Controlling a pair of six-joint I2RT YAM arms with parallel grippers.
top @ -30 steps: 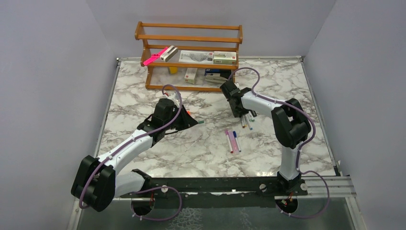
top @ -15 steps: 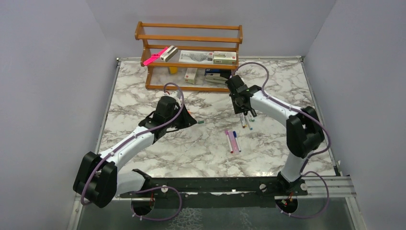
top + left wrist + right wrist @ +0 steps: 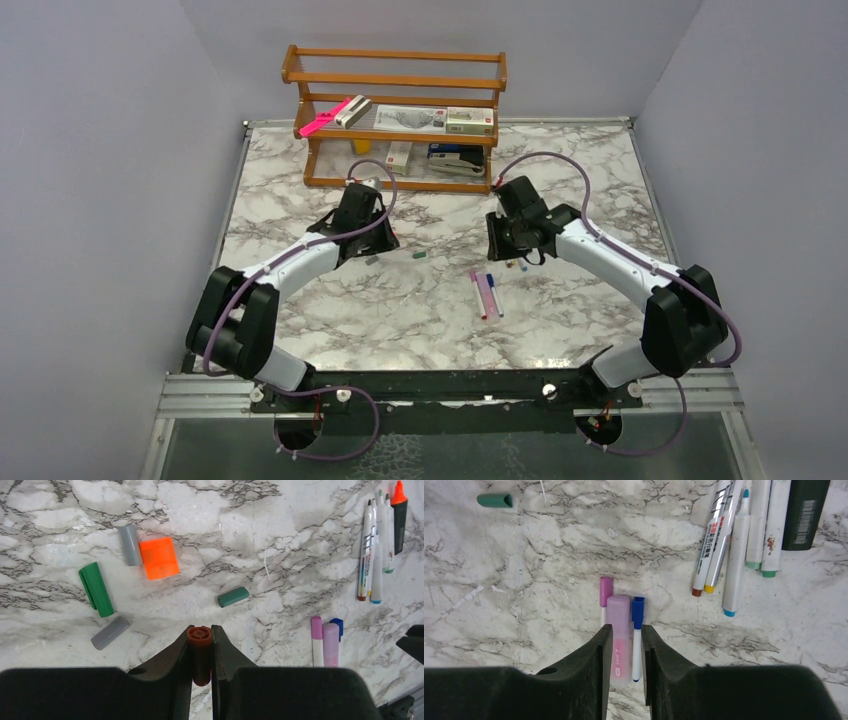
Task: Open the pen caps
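Nearest the arm bases, three pens [image 3: 485, 295] lie side by side on the marble worktop [image 3: 400, 320]. They carry a pink cap [image 3: 605, 590], a lilac cap [image 3: 619, 611] and a blue cap [image 3: 638, 608], each seated on its barrel.

From above, the right end effector [image 3: 625, 628] hangs over the worktop just beyond them. Its jaws are parted by a narrow gap and hold nothing, and the lilac and blue-capped pens show through that gap in its wrist view.

Across from it, the left end effector [image 3: 200, 631] is clamped on a dark red cap [image 3: 199, 639]. The cap is pinched between both fingers with its round end facing forward.

Loose caps are scattered on the marble ahead of that arm:
- a dark green cap [image 3: 233, 596] lies alone toward the middle
- a grey cap [image 3: 110, 632] lies nearer the fingers
- a bright green cap [image 3: 96, 589] with a clip lies just past the grey one
- an orange cap [image 3: 158, 557] lies farther on, touching a second grey cap [image 3: 130, 545]

On the right arm's side, several uncapped white-barrelled markers [image 3: 736, 555] lie in a tight row. Beside them is a black highlighter [image 3: 806, 515] with its orange tip bare.

At the far edge, a wooden rack [image 3: 395, 80] holds a long bright-pink item [image 3: 322, 118] and small boxes [image 3: 468, 120].
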